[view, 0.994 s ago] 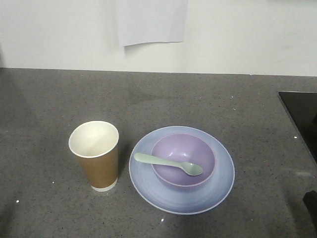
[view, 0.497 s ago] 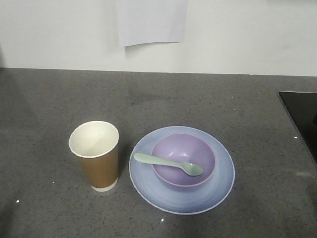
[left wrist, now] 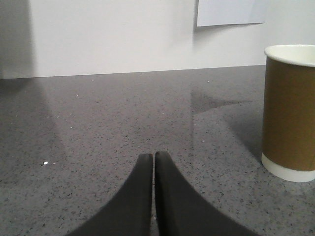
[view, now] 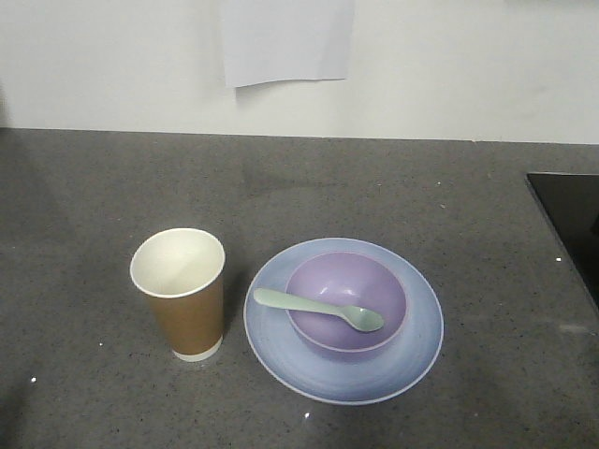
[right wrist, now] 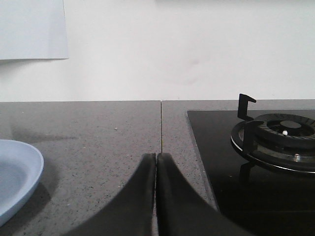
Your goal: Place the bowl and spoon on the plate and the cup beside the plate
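The lavender bowl (view: 346, 301) sits in the middle of the pale blue plate (view: 412, 355). A mint-green spoon (view: 318, 310) lies across the bowl, its handle over the left rim. Just left of the plate stands the brown paper cup (view: 182, 293), upright and apart from it. In the left wrist view the cup (left wrist: 289, 113) stands to the right of my left gripper (left wrist: 153, 156), which is shut and empty, low over the counter. My right gripper (right wrist: 156, 156) is shut and empty too, with the plate's edge (right wrist: 19, 172) to its left. Neither gripper shows in the front view.
A black gas hob (right wrist: 256, 162) with a burner grate (right wrist: 278, 142) lies right of my right gripper; its corner (view: 571, 215) shows at the right edge of the front view. A white wall with a taped sheet of paper (view: 285, 39) backs the grey counter (view: 374, 187).
A dark shape at the lower right edge of the front view two seconds ago has left the frame. The cup, plate, bowl and spoon have not moved.
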`<state>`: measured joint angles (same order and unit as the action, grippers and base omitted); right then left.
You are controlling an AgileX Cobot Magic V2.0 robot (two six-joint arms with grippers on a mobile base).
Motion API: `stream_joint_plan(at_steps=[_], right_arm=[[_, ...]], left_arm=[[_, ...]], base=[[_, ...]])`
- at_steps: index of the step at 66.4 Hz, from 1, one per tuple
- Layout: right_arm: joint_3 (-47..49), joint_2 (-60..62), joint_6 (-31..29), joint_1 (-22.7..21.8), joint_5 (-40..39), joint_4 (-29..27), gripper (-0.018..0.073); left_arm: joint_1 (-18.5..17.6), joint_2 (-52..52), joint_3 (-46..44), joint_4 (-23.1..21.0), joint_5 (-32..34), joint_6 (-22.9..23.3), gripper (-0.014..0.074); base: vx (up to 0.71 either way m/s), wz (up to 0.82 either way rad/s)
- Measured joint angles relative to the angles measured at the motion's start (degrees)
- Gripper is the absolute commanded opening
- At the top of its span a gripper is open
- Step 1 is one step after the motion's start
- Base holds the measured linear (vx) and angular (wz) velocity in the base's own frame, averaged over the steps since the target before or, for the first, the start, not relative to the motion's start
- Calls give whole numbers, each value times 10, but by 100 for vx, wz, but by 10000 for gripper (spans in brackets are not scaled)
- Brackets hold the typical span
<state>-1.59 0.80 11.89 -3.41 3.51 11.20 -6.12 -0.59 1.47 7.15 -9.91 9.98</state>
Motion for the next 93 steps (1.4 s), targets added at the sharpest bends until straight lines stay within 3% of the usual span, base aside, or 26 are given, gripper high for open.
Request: stream_joint_plan(at_steps=[93], right_arm=[[0, 0, 3, 0, 4, -21, -3]], left_arm=[[0, 0, 0, 0, 0, 0, -8]], base=[[0, 0]])
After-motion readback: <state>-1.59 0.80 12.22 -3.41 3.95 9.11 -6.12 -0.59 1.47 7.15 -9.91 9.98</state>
